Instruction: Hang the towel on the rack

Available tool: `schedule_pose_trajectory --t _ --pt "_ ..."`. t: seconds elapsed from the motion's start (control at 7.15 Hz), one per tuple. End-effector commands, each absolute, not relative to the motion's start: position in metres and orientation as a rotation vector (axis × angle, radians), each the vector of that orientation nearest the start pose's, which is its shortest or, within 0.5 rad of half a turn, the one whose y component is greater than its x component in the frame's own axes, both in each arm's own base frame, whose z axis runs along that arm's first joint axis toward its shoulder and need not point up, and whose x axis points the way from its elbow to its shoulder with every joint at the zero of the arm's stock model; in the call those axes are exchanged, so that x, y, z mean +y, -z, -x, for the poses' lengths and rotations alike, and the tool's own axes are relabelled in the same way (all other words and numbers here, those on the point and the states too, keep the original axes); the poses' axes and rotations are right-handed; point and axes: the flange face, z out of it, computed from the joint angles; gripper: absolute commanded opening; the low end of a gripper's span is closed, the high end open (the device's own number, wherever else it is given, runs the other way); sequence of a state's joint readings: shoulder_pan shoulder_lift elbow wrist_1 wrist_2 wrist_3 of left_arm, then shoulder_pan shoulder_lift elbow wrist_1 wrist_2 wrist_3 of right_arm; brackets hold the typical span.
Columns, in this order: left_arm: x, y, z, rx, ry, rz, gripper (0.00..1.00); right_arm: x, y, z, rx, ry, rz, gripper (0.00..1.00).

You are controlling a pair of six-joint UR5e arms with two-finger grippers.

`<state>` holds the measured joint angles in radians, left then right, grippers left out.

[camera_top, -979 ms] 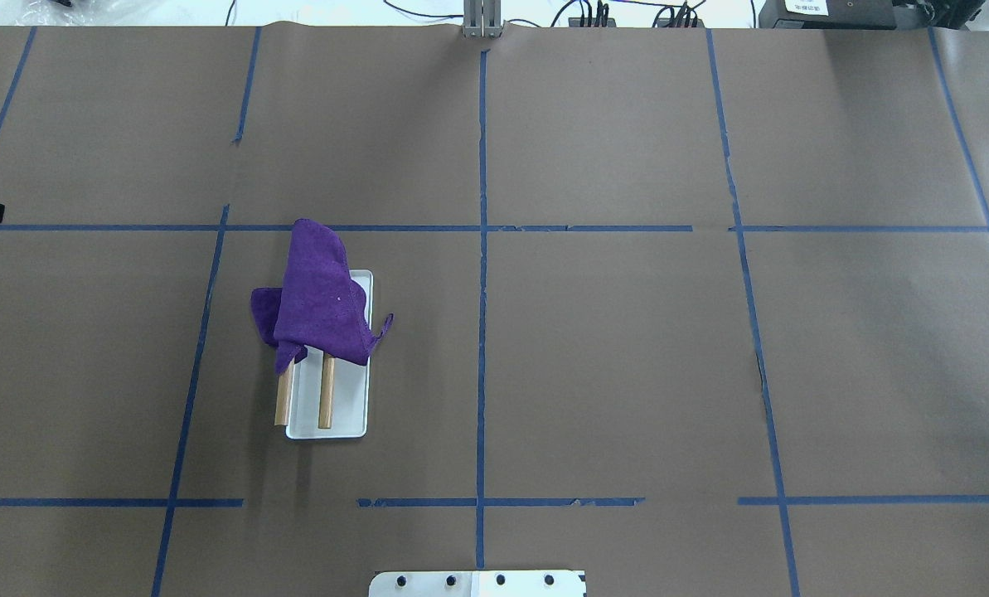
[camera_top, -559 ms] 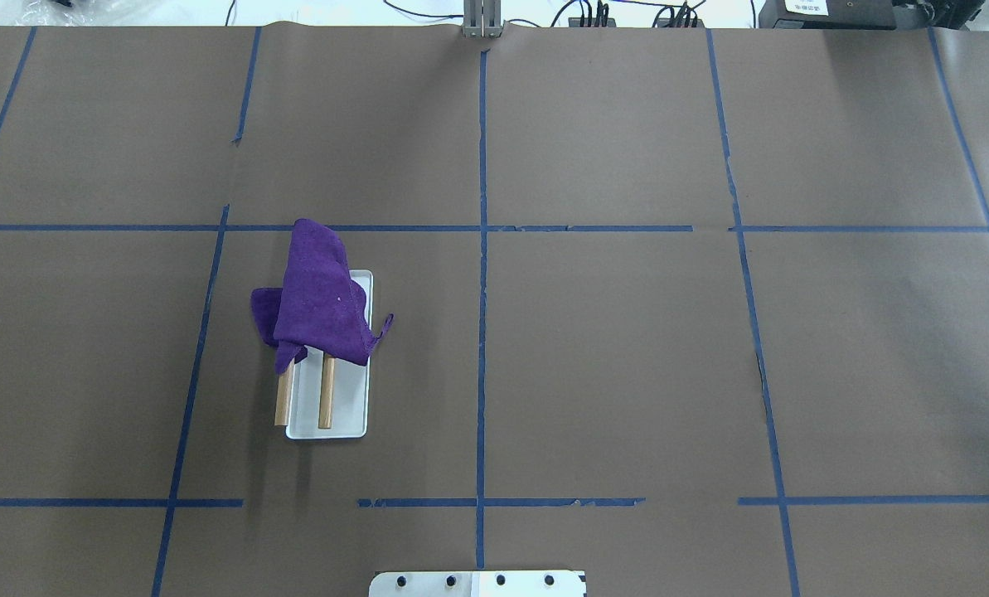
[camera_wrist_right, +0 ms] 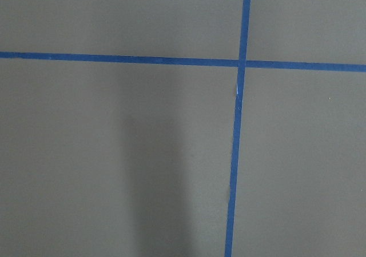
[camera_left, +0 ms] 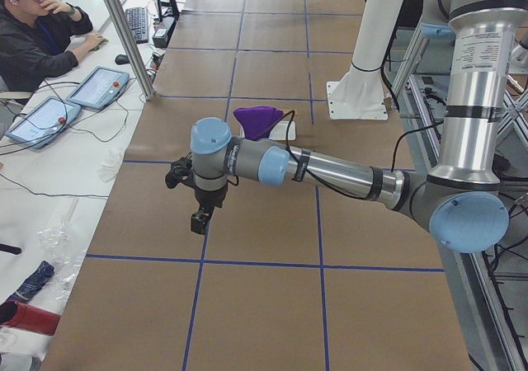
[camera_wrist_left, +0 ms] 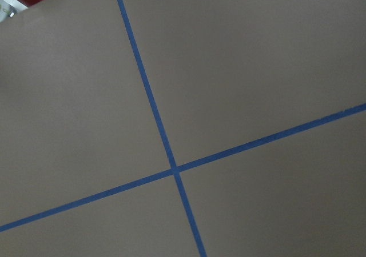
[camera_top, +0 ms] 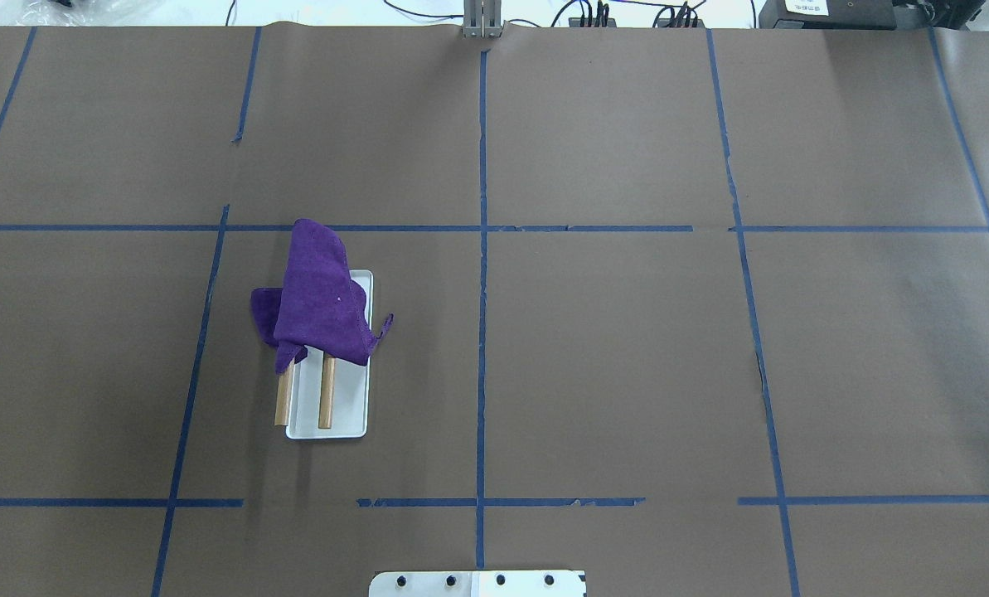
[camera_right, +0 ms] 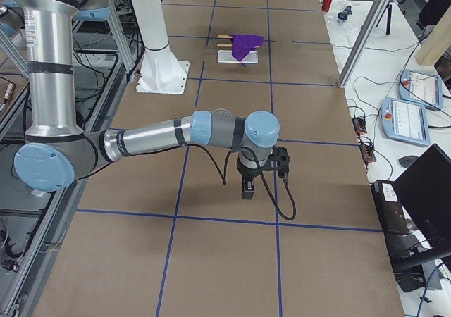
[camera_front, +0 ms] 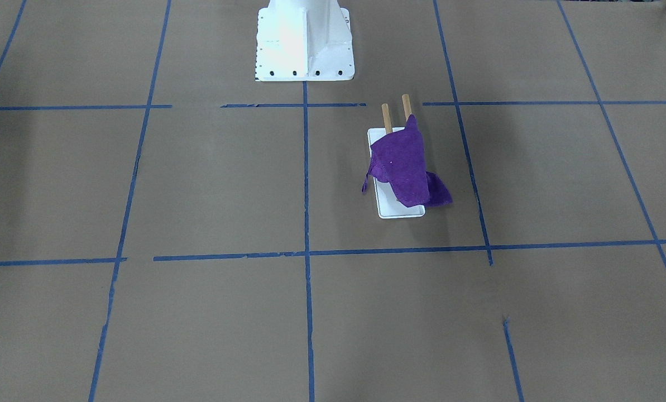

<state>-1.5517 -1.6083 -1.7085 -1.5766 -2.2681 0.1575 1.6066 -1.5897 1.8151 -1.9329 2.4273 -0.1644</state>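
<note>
The purple towel (camera_top: 320, 303) is draped over the far ends of the rack's two wooden dowels (camera_top: 326, 394), bunched and hanging to both sides. It covers the far half of the rack's white base (camera_top: 349, 406). It also shows in the front-facing view (camera_front: 402, 164). Both grippers are off the overhead view. The left gripper (camera_left: 200, 220) hangs over the table's left end, far from the rack. The right gripper (camera_right: 247, 188) hangs over the right end. I cannot tell whether either is open or shut. The wrist views show mostly brown paper and blue tape.
The white bolted pedestal (camera_front: 305, 44) stands at the robot's edge of the table. Blue tape lines cross the brown paper. An operator (camera_left: 37, 33) sits beyond the far long edge with tablets (camera_left: 99, 86) and cables.
A dark piece of the left gripper at the overhead view's left edge one second ago has gone out of that view. The towel and rack have not moved.
</note>
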Motion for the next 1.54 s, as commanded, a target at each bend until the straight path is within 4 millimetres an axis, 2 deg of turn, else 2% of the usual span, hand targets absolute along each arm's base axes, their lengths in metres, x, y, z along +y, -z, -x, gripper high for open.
schedule_pose_trajectory --t 0.0,0.28,0.42,0.56,0.98,1.4 --pt "-0.512 -0.612 0.073 0.719 -0.098 -0.12 1.0 -0.457 -0.605 -0.097 -0.889 0.017 0.059 1.0" --pt "-0.507 -0.603 0.072 0.726 0.027 -0.018 1.0 -0.443 -0.624 -0.103 -0.884 0.005 0.057 1.0" --pt "-0.503 -0.606 0.072 0.727 0.037 -0.01 1.0 -0.429 -0.652 -0.102 -0.879 0.016 0.023 1.0" --pt "-0.5 -0.608 0.072 0.727 0.036 -0.007 1.0 -0.43 -0.665 -0.101 -0.878 0.012 0.007 1.0" --pt "-0.501 -0.606 0.072 0.726 0.035 -0.016 1.0 -0.449 -0.655 -0.105 -0.831 -0.065 0.029 1.0" --pt "-0.504 -0.603 0.072 0.726 0.035 -0.021 1.0 -0.492 -0.62 -0.093 -0.8 -0.085 0.016 1.0"
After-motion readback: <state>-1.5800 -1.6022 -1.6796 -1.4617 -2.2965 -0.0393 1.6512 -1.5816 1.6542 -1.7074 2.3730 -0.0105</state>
